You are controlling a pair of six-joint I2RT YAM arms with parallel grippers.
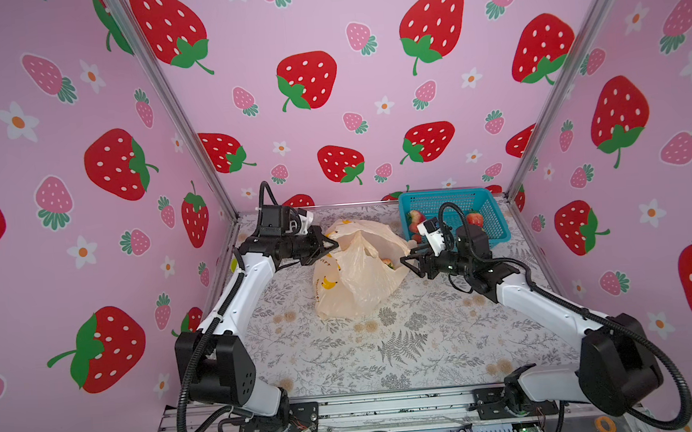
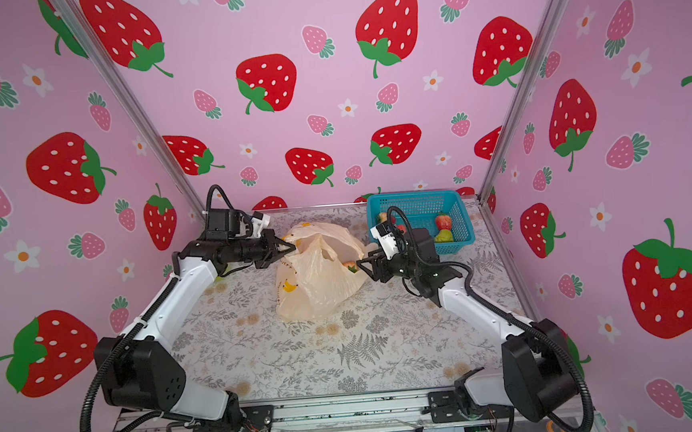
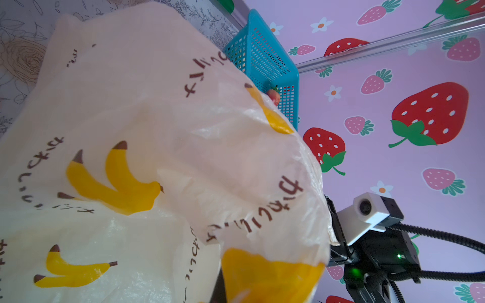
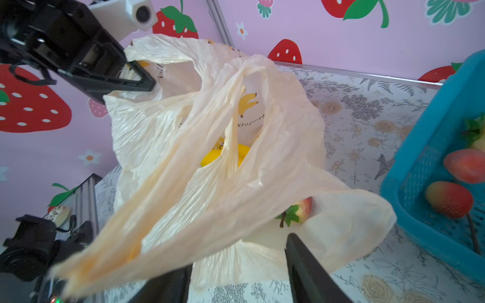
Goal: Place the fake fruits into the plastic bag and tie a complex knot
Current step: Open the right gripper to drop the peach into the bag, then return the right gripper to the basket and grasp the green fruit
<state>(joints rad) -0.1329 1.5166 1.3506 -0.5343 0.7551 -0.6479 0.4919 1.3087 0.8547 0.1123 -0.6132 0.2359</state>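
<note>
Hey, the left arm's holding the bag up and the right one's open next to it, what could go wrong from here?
The strawberry sits just inside the mouth of the bag, by the open right gripper; a tug could roll it out. The left gripper pinches only a thin edge of film, which may slip and let the mouth sag. More fruits lie in the basket, so tying now would leave them out.

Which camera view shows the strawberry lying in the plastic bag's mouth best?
The right wrist view: the strawberry lies close and sharp, green top and stem plain, just inside the plastic bag. In both top views it is a tiny red speck at the bag's opening. The left wrist view hides it behind the bag.
</note>
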